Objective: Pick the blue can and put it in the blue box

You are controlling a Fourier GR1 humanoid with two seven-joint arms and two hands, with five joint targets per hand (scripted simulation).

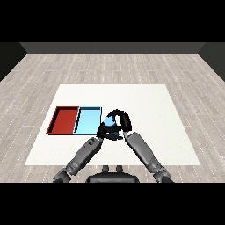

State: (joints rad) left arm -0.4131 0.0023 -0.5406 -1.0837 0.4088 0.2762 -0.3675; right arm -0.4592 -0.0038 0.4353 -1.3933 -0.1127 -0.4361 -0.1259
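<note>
The blue can (110,121) shows as a small light blue patch just right of the light blue tray (88,120), near the tray's right rim. My right hand (121,120) is curled round the can and hides most of it. Whether the can rests on the table or is lifted, I cannot tell. My left hand (107,132) sits directly below the can, its fingers relaxed and holding nothing, close against the right hand.
A red tray (64,119) lies directly left of the light blue tray, sharing a side with it. Both trays lie on the left half of the white table (149,110). Both forearms meet to the right of the trays.
</note>
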